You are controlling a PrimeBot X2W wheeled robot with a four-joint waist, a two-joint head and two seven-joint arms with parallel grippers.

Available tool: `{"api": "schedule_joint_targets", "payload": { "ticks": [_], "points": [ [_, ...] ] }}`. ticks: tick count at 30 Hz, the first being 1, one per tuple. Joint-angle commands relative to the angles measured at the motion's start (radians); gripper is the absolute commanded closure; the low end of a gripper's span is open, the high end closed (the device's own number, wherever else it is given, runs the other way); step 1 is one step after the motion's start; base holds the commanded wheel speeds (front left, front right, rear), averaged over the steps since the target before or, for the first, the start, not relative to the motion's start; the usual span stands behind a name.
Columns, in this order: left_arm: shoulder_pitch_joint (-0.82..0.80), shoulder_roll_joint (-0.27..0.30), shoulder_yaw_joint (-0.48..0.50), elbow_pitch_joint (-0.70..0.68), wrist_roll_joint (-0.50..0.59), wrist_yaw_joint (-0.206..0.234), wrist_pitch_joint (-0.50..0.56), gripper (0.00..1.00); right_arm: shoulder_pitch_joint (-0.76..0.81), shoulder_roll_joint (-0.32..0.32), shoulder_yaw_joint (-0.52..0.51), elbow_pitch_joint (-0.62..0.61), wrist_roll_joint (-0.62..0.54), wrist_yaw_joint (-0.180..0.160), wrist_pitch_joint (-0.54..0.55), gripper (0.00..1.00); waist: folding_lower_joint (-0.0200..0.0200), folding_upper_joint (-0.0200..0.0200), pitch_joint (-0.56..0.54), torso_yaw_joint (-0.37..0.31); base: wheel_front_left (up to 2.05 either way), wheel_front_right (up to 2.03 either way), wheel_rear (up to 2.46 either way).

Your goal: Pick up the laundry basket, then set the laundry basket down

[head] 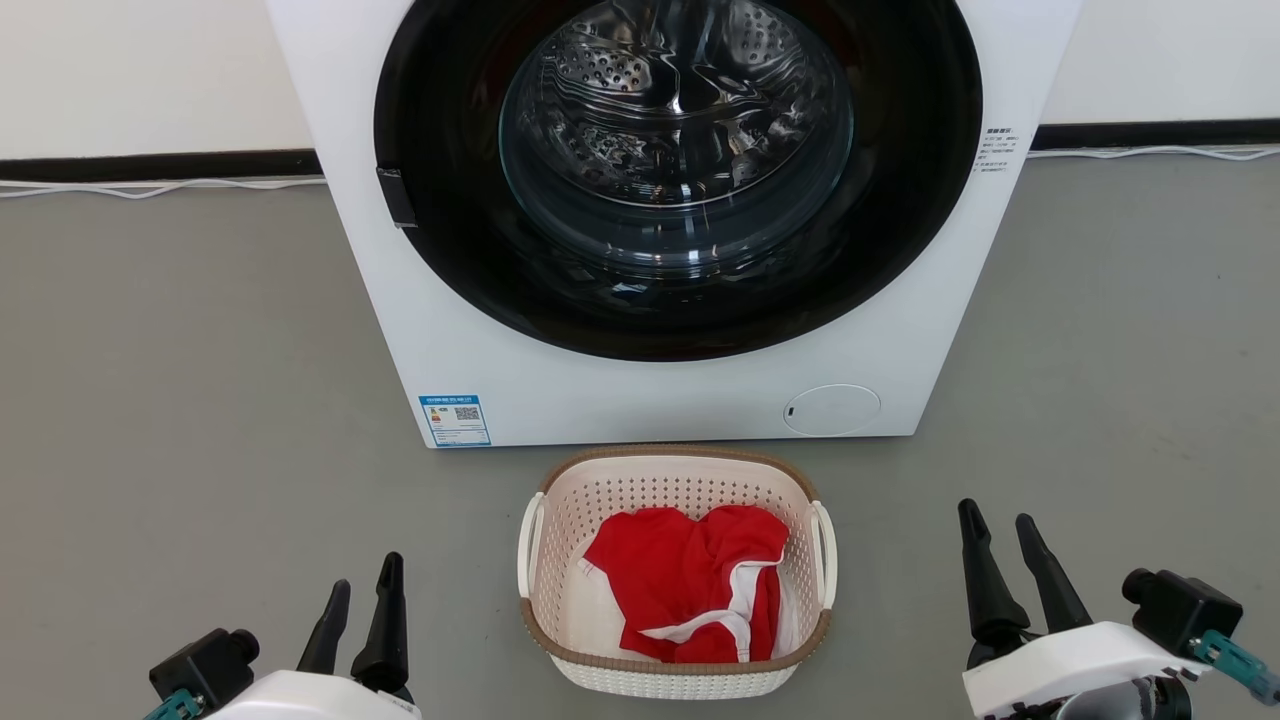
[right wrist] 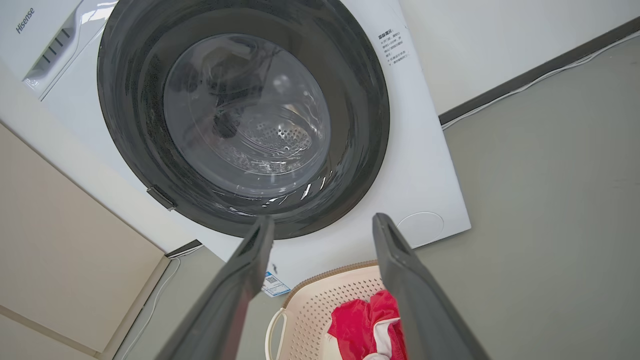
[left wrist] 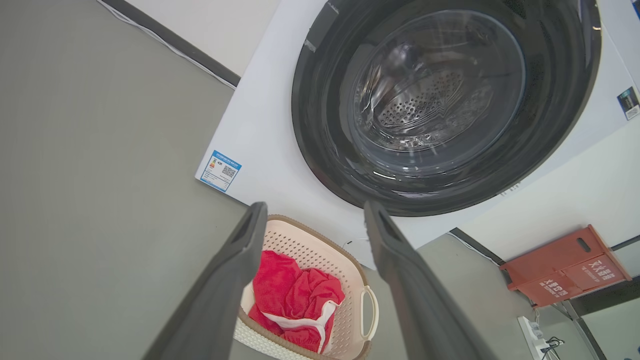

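The laundry basket (head: 676, 678) is a small cream perforated tub with a brown rim and two white side handles. It stands on the grey floor right in front of the washing machine, with a red and white garment (head: 690, 585) inside. My left gripper (head: 365, 590) is open at the lower left, well clear of the basket. My right gripper (head: 997, 523) is open at the lower right, also apart from it. In the left wrist view the basket (left wrist: 350, 295) lies beyond the open left gripper (left wrist: 315, 210). In the right wrist view the basket (right wrist: 320, 305) lies below the open right gripper (right wrist: 322, 222).
A white front-loading washing machine (head: 660, 380) with a dark round door stands just behind the basket. A white cable (head: 150, 188) runs along the wall base. A red box (left wrist: 565, 272) and a power strip (left wrist: 532, 332) sit off to the machine's side. Grey floor (head: 200, 400) spreads on both sides.
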Motion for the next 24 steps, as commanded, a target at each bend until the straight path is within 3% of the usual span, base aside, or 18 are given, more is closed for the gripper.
{"api": "schedule_joint_targets", "payload": {
  "ticks": [1,24],
  "points": [
    [-0.044,0.010,0.015,-0.033,0.041,0.005,-0.016,0.00,-0.056,-0.010,0.021,-0.033,-0.047,0.005,-0.022,0.00,0.0000,0.0000,0.000,0.000,0.00,0.00,0.00],
    [-0.045,0.013,0.014,-0.062,0.324,0.028,-0.081,0.00,-0.064,-0.011,0.036,-0.033,-0.334,0.006,-0.086,0.00,0.0000,0.0000,0.003,0.001,0.00,0.00,0.00]
  ]
}}
